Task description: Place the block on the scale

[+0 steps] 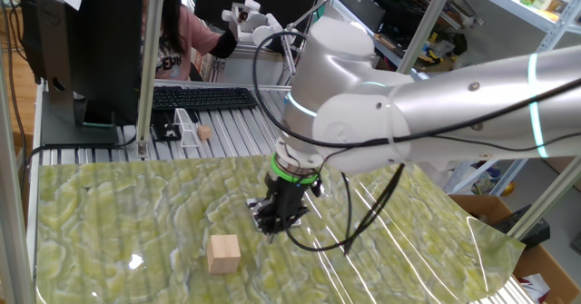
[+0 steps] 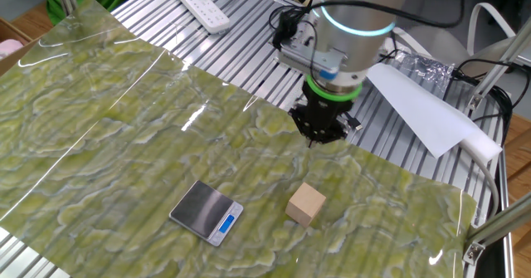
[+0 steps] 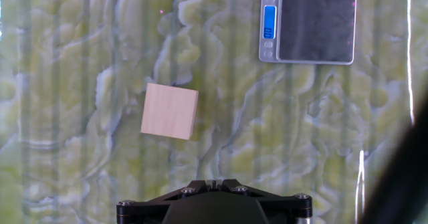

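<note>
The block (image 1: 223, 253) is a plain light-tan wooden cube lying on the green marbled sheet, seen too in the other fixed view (image 2: 306, 204) and in the hand view (image 3: 170, 111). The scale (image 2: 207, 212) lies flat to the block's left there, silver-grey plate with a blue display; in the hand view the scale (image 3: 309, 23) sits top right. It is partly hidden behind my gripper in the first fixed view. My gripper (image 1: 274, 226) hangs above the sheet, apart from the block, its jaws shut and holding nothing. In the other fixed view the gripper (image 2: 318, 137) is beyond the block.
The green marbled sheet (image 2: 99, 120) covers a slatted metal table. A white power strip (image 2: 203, 7) and white paper (image 2: 419, 104) lie at the far edge. A keyboard (image 1: 195, 97), a small wooden block (image 1: 205, 132) and a person sit behind the table.
</note>
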`<state>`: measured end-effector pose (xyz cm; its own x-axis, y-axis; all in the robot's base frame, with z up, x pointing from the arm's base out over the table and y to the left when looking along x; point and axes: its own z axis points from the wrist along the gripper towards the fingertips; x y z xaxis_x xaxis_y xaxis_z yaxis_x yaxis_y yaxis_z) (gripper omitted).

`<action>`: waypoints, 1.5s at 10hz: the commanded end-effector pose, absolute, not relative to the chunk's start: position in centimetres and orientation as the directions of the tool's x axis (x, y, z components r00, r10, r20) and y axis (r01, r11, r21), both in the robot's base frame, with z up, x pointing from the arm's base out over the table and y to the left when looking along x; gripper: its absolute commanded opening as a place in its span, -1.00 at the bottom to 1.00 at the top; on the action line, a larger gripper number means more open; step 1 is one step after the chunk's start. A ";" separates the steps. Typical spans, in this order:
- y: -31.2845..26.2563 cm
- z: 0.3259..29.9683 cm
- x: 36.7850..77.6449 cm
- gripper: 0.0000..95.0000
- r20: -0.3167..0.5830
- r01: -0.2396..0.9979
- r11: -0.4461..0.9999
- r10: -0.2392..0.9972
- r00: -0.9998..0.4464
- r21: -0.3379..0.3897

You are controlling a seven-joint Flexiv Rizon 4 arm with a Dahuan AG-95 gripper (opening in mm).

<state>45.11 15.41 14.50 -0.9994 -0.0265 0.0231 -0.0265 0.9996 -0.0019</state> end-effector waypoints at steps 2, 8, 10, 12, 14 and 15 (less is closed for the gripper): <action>15.6 14.4 45.0 -1.00 0.015 -0.041 0.999 -0.041 -0.999 0.005; 18.2 13.3 46.5 -1.00 0.006 0.029 1.000 0.029 -1.000 0.006; 19.1 13.9 47.4 -1.00 0.013 0.034 0.999 0.034 -0.999 0.006; 19.3 14.0 48.5 -1.00 0.013 0.033 0.999 0.033 -0.999 0.006; 19.4 13.7 49.0 -1.00 0.009 0.031 1.000 0.031 -0.999 0.005; 19.5 13.3 49.1 -1.00 0.009 0.029 1.000 0.029 -1.000 0.003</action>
